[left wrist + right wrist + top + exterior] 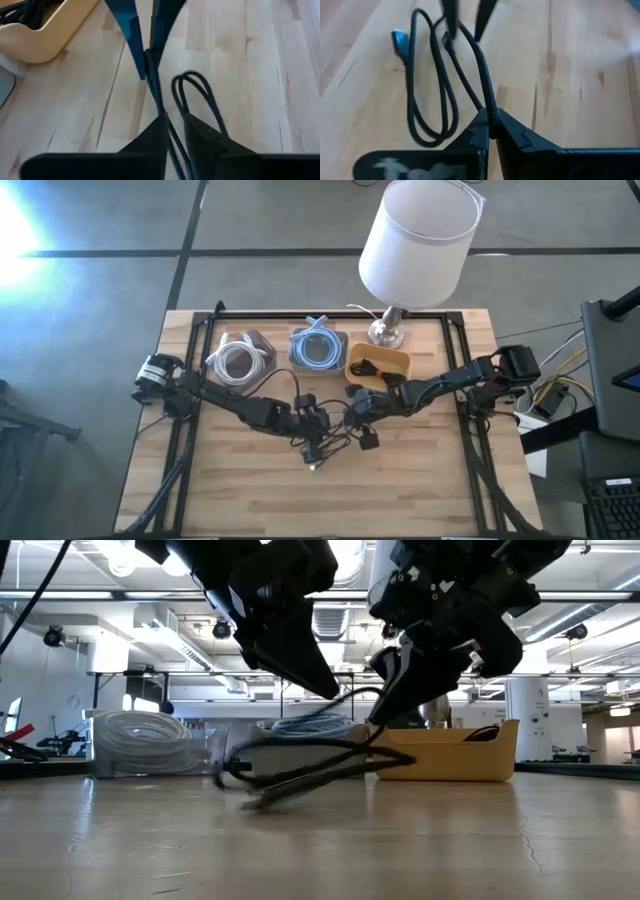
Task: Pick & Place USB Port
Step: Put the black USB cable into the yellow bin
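right gripper is clenched on the black usb cable at mid-table, just in front of the yellow tray. left gripper faces it, fingers slightly parted around the same cable. the cable's loops run lengthwise away from the right gripper, the blue-tipped plug at the far end.

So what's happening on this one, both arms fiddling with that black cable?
Yes. Both arms meet mid-table over a loose black USB cable. The right gripper is shut on the cable, as its wrist view shows. The left gripper has the same cable running between its slightly parted fingers; whether it grips is unclear. The cable is not in the yellow tray behind them, which already holds something dark. A white coil and a blue coil sit in neighbouring containers.
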Action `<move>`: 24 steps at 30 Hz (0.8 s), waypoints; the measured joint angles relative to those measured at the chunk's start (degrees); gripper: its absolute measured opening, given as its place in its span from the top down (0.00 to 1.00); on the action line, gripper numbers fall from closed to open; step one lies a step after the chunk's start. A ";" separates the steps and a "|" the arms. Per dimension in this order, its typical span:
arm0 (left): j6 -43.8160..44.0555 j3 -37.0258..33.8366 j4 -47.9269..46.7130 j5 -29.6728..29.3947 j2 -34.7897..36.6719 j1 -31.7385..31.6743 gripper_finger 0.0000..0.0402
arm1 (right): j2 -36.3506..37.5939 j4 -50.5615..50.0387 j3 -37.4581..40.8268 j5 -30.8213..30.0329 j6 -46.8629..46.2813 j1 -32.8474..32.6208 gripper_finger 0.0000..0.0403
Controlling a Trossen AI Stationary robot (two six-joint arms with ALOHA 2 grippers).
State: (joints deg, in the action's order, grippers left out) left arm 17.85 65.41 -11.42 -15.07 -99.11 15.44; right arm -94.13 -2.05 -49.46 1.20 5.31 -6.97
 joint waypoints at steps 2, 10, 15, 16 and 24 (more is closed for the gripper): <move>0.00 0.00 -0.04 -0.06 0.00 0.00 0.80 | -0.01 -0.58 0.01 -0.10 -1.00 0.03 0.97; 0.02 -0.04 -1.44 -2.94 0.00 0.00 0.65 | 1.27 -4.13 0.03 0.01 -5.23 0.01 0.97; 0.04 -0.04 -1.68 -2.99 0.00 0.00 0.63 | 5.62 -11.90 0.03 0.05 -5.38 0.01 0.97; 0.04 -0.04 -1.69 -2.99 0.00 0.00 0.63 | 6.75 -13.42 0.05 -0.22 -5.44 0.01 0.97; 0.09 -0.04 -2.29 -3.01 0.00 -0.02 0.64 | 20.23 -29.16 0.03 -23.08 -12.33 0.07 0.97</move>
State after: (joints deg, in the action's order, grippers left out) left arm 17.93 65.36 -13.71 -18.08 -99.11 15.42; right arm -73.90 -31.21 -49.43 -21.88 -7.02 -6.90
